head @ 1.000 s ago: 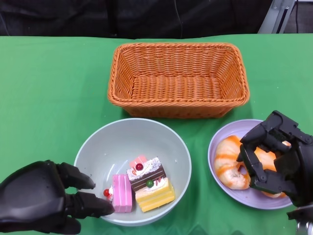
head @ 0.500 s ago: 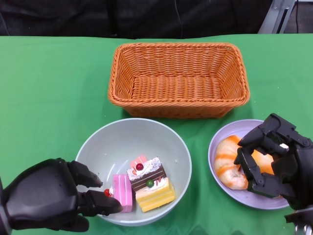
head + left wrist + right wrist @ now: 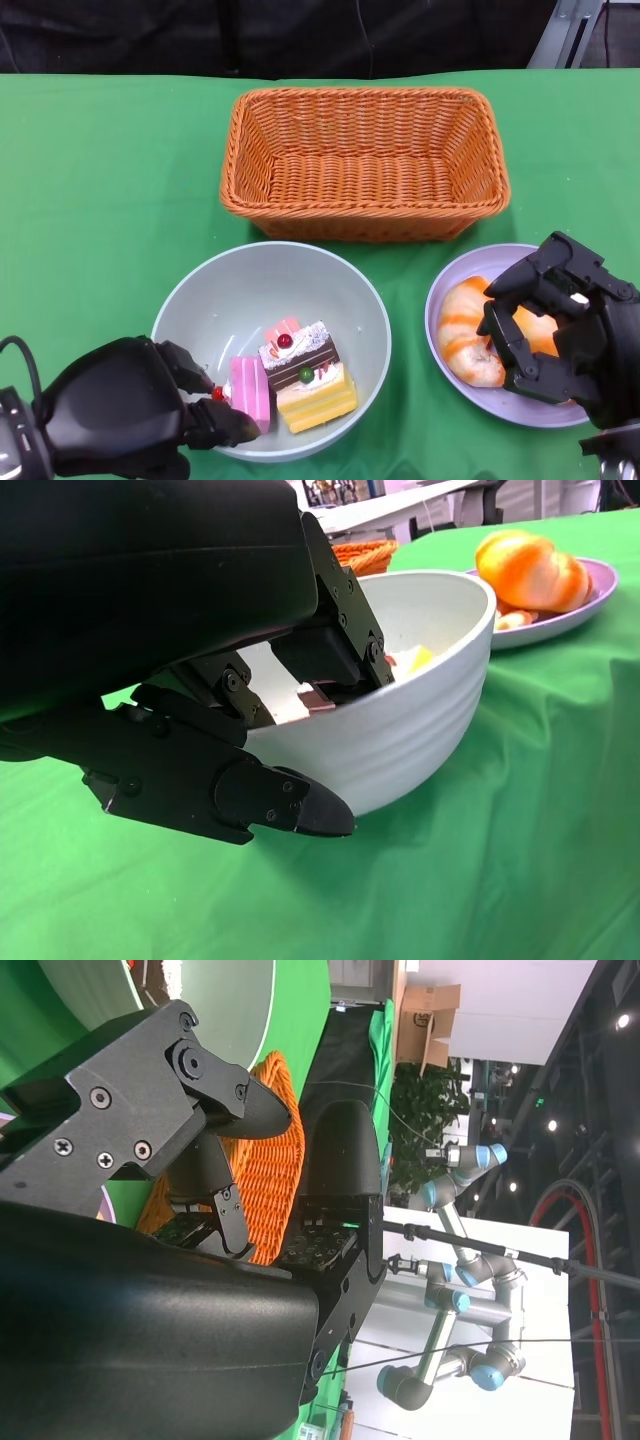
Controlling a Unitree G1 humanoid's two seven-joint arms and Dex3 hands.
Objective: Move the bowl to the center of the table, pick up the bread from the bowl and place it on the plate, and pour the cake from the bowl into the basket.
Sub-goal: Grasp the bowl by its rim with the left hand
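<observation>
1. My left hand (image 3: pixel 130 420), lower left, is open around the bowl (image 3: pixel 272 345) rim, fingers inside and below.
2. Cake (image 3: pixel 308 376) lies in the bowl, lower centre.
3. My right hand (image 3: pixel 560 330) hovers nearly closed and empty over bread (image 3: pixel 468 335) on the plate (image 3: pixel 450 290), lower right.
4. Basket (image 3: pixel 365 160) sits upper centre.

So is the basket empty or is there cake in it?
Empty. The basket shows only bare wicker inside; the cake sits in the bowl.

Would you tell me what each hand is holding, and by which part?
The left hand holds nothing yet, open around the bowl's near rim; the right hand, above the bread, holds nothing.
</observation>
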